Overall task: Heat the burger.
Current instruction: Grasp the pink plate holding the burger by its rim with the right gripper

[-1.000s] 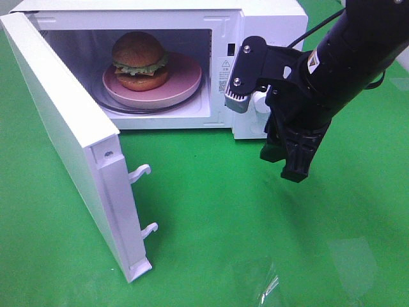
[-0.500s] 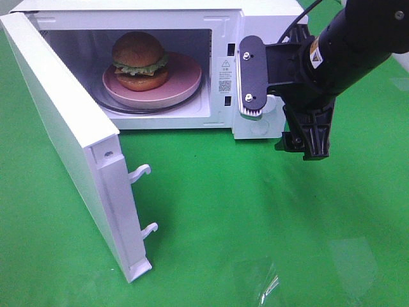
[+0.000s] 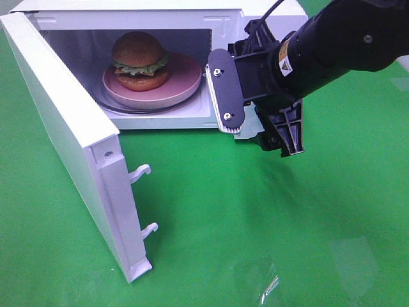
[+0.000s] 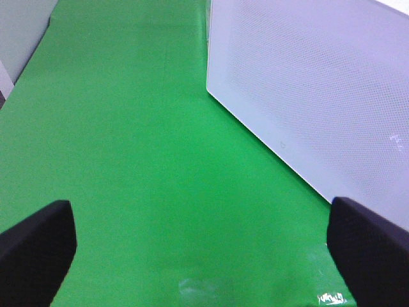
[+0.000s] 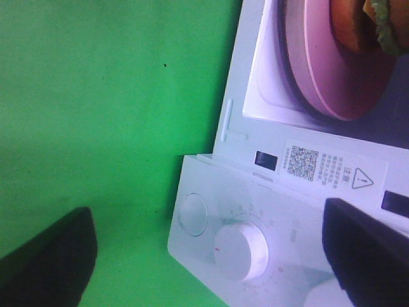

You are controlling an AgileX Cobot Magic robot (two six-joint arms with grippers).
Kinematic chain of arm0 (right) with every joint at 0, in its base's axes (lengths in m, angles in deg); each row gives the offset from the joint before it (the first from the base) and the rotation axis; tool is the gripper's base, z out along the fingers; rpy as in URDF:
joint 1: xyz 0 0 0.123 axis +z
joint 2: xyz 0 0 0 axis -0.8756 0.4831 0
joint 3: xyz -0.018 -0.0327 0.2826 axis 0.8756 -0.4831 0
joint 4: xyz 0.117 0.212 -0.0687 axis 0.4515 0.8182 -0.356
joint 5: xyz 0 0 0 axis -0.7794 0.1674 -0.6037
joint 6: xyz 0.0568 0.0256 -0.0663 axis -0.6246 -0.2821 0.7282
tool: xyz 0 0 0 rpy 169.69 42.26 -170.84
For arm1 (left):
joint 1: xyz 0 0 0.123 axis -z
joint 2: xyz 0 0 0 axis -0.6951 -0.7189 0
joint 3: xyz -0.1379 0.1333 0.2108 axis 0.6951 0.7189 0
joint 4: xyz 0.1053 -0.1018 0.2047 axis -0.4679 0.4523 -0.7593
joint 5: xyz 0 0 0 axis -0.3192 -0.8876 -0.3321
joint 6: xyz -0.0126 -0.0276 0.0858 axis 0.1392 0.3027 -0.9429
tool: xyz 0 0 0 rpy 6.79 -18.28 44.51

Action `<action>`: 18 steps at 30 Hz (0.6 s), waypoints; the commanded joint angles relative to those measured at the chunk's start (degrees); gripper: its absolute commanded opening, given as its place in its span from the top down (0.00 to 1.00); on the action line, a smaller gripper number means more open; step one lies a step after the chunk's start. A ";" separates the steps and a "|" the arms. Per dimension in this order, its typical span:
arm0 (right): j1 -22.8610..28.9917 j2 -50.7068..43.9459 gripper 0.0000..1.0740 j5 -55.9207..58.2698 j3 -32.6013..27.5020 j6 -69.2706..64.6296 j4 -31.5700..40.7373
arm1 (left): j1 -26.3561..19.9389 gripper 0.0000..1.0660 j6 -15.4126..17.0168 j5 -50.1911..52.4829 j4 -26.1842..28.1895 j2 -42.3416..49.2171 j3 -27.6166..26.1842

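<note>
Burger [image 3: 139,61] sitting on pink plate [image 3: 182,83] inside microwave [image 3: 268,13], ready for heating. Door [image 3: 64,128] swung wide open on the green desk [image 3: 255,224], so not yet closable heat chamber. Right claw [image 3: 259,121] spread wide, holding nothing, hanging beside the control panel, knob [image 5: 241,251] showing between its tips. Left claw [image 4: 204,243] likewise wide and bare, facing the door's outer side, probably placed for pushing it shut.

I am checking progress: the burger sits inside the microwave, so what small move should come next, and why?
Probably swing the white microwave door shut: it stands wide open, while the tall golden-bun burger already rests on the round pink plate inside. The open right gripper hangs by the control panel, holding nothing.
</note>
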 commanded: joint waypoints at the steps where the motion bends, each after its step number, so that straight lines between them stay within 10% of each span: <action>1: 0.52 0.86 0.15 -1.38 1.03 1.38 -0.46 | -0.17 0.06 0.34 0.63 0.11 0.29 0.00; 18: 3.38 11.97 0.17 -2.98 13.75 1.72 -0.57 | -0.17 0.06 0.34 0.63 0.11 0.29 0.00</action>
